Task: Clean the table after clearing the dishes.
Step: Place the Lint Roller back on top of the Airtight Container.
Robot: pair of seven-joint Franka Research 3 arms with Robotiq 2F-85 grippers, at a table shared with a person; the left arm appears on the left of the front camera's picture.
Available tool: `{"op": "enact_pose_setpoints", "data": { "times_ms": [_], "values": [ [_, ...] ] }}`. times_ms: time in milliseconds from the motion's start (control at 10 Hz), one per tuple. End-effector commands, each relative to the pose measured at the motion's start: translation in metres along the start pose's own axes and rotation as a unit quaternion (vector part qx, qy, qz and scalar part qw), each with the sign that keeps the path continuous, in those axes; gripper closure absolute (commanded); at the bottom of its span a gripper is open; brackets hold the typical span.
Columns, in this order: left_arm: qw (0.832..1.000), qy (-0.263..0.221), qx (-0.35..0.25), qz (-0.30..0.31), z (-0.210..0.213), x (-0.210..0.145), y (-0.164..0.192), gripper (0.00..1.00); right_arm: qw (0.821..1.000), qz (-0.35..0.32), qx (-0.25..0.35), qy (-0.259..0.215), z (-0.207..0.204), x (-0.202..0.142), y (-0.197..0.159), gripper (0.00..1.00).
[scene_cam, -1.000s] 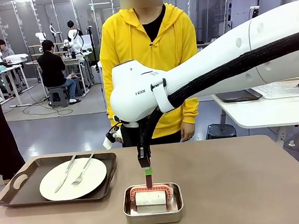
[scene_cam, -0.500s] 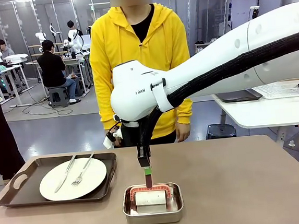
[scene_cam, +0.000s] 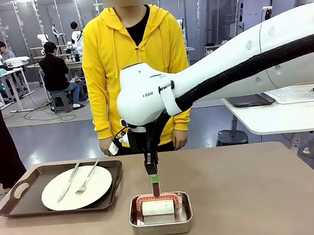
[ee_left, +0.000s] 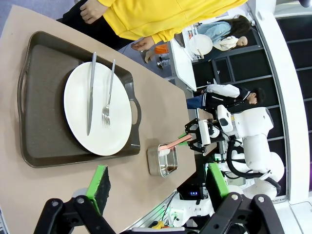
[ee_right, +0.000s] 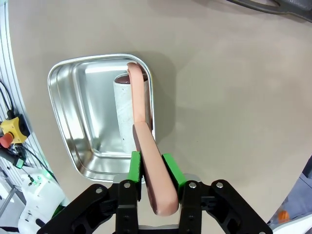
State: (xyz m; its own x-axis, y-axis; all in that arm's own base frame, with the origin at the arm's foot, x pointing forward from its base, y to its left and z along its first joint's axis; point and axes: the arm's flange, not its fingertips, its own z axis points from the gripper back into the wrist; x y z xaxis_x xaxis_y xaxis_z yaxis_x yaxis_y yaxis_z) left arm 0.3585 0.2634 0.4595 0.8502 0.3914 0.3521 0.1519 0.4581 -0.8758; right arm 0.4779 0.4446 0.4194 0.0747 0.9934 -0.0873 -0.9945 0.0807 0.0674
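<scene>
On the taupe-brown table [scene_cam: 252,197], a dark brown handled tray [scene_cam: 21,203] at the left carries a white plate [scene_cam: 54,195] with a knife [scene_cam: 68,183] and fork [scene_cam: 87,178]. My right gripper [scene_cam: 155,186] points straight down over a small steel pan [scene_cam: 134,221] at the front middle. In the right wrist view its green pads [ee_right: 135,165] press both sides of the pink handle [ee_right: 141,112] of a white roller [ee_right: 124,107] lying in the pan [ee_right: 73,107]. My left gripper [ee_left: 157,175] hangs open above the table, looking at the tray [ee_left: 44,73] and plate [ee_left: 78,122].
A person in a yellow hoodie [scene_cam: 130,59] stands at the far edge, hands hanging at the sides. A white-topped table [scene_cam: 278,118] stands beyond the right end. The right half of the brown table is bare.
The person has stepped to the left along the far edge. My right arm and the roller have not visibly moved.
</scene>
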Motion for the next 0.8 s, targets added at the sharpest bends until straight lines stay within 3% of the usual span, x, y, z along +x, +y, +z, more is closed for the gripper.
{"op": "enact_pose_setpoints", "data": {
  "times_ms": [0, 600, 700],
  "values": [
    [1.0, -0.001, -0.008, -0.007, 0.004, 0.0, -0.001, 0.0, 1.0, 0.0, -0.015, -0.02, -0.006, -0.001, -0.003, 0.65],
    [1.0, -0.001, -0.008, -0.007, 0.004, 0.0, -0.001, 0.0, 0.999, -0.001, -0.033, -0.024, 0.016, -0.014, 0.001, 0.19],
    [1.0, -0.001, -0.008, -0.007, 0.004, 0.0, -0.001, 0.0, 0.999, -0.001, -0.037, -0.025, 0.02, -0.016, 0.002, 0.27]
  ]
}}
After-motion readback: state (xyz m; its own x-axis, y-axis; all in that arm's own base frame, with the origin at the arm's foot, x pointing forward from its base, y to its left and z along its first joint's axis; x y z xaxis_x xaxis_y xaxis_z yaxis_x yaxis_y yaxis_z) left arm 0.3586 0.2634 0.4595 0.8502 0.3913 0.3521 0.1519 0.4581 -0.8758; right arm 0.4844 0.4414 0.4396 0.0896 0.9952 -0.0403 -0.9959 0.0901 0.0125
